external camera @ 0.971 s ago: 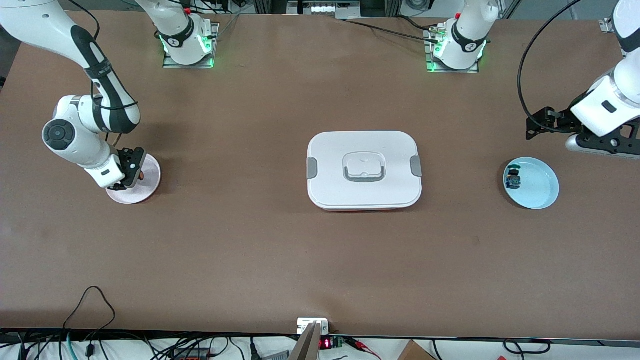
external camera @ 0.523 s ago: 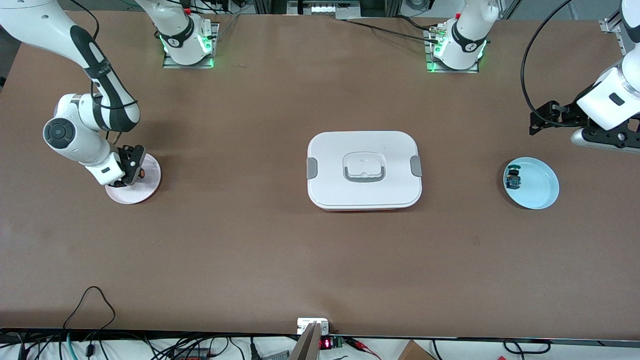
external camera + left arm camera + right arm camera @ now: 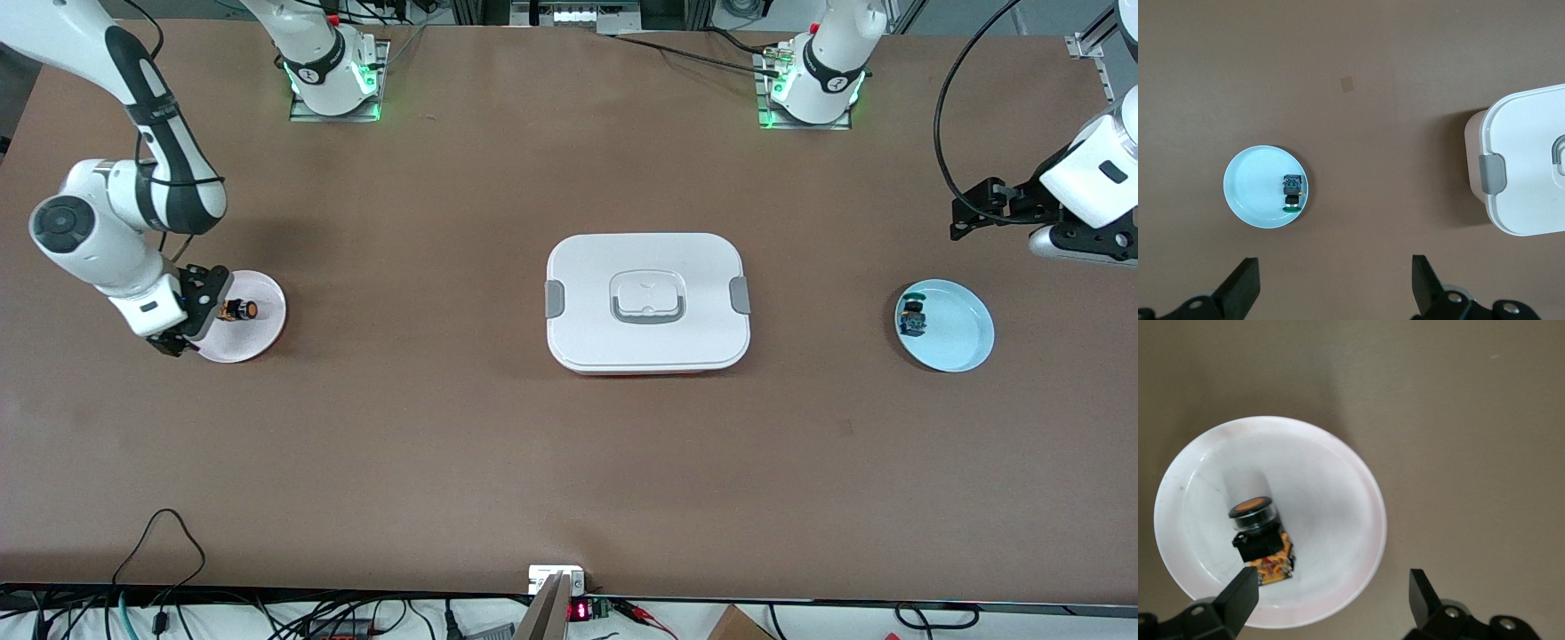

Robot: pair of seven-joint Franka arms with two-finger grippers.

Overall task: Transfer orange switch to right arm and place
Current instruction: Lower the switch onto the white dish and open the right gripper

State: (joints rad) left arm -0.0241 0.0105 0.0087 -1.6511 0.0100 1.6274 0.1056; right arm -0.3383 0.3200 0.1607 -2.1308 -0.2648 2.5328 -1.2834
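The orange switch (image 3: 238, 310) lies on its side on a pale pink plate (image 3: 264, 332) toward the right arm's end of the table. In the right wrist view the orange switch (image 3: 1258, 535) shows its round orange cap and black body on the plate (image 3: 1331, 493), touching neither finger. My right gripper (image 3: 197, 313) hangs open over the plate's rim, and nothing sits between the fingers of the right gripper (image 3: 1331, 588). At the left arm's end of the table, my left gripper (image 3: 973, 212) is open and empty above bare table. The left gripper (image 3: 1335, 272) holds nothing.
A white lidded box (image 3: 647, 302) sits mid-table and shows at the edge of the left wrist view as the box (image 3: 1525, 173). A light blue plate (image 3: 965, 342) under the left arm holds a small blue-and-green switch (image 3: 912, 317). The blue plate (image 3: 1251, 193) and that switch (image 3: 1293, 193) show in the left wrist view too.
My right gripper has opened and let go of the orange switch, which now lies on the pink plate. The right arm has drawn back from it. The left arm has drifted slightly.
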